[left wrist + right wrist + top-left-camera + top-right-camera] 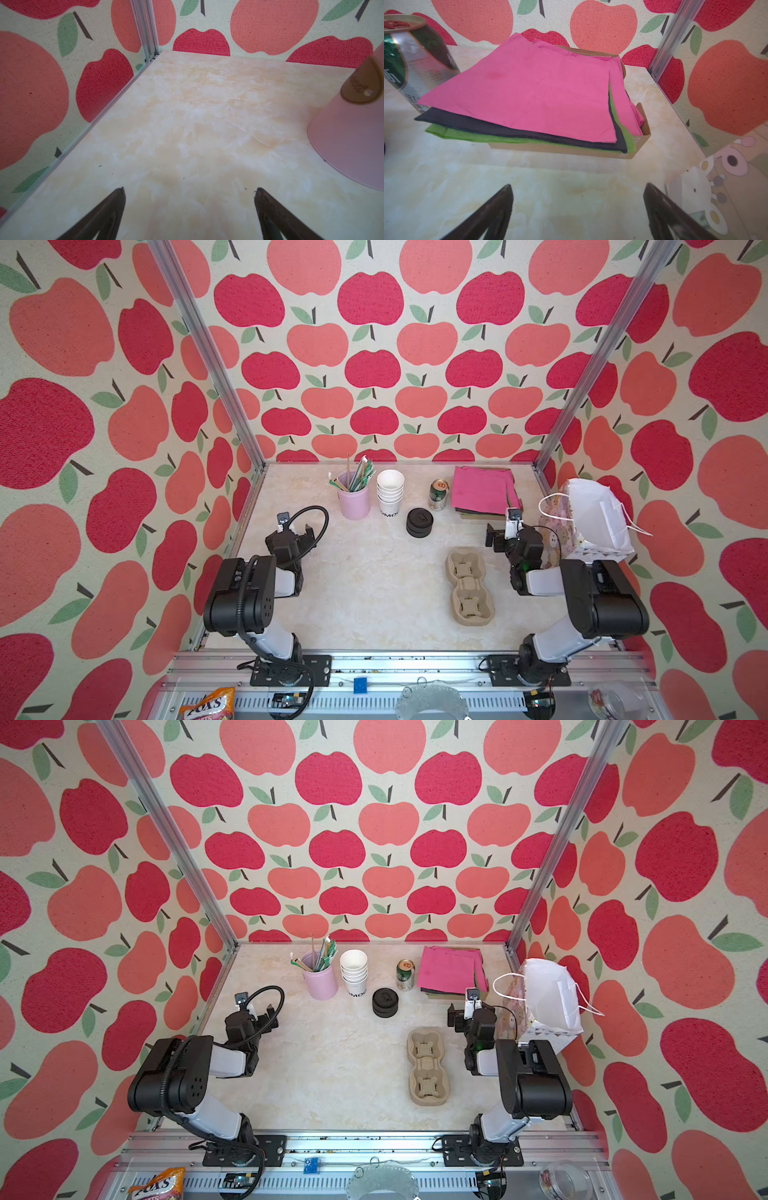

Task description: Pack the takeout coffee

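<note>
No takeout coffee with a lid on shows in any view. A stack of lidless white paper cups (390,491) (354,969) stands at the back, its lowest cup printed with black letters. A stack of round black lids (419,522) (385,1002) sits just right of and in front of it. A brown pulp two-cup carrier (469,587) (428,1067) lies empty right of centre. My left gripper (296,529) (190,189) is open over bare table at the left. My right gripper (505,531) (578,186) is open, empty, in front of the napkins.
A pink holder (354,499) (353,135) with straws and stirrers stands left of the cups. A green-and-gold can (439,494) (404,62) stands beside a box of pink, black and green napkins (482,491) (529,89). A white paper bag (590,514) (726,187) stands at the right wall.
</note>
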You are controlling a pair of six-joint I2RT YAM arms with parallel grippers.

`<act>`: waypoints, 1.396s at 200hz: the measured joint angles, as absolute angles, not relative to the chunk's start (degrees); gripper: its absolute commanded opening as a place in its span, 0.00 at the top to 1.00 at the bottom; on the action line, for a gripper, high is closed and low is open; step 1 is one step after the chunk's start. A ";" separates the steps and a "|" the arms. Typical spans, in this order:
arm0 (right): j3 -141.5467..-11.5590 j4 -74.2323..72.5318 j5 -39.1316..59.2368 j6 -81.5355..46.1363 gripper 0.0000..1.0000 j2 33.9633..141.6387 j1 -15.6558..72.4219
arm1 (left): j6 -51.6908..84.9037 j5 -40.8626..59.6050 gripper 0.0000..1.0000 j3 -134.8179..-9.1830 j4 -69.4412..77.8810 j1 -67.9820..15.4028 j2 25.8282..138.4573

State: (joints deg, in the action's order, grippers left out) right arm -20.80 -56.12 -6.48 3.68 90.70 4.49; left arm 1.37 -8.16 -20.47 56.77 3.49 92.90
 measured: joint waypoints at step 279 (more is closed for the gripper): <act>-20.80 -56.12 -6.48 3.68 0.01 90.70 4.49 | 0.45 -8.16 0.01 -20.47 56.80 2.57 92.90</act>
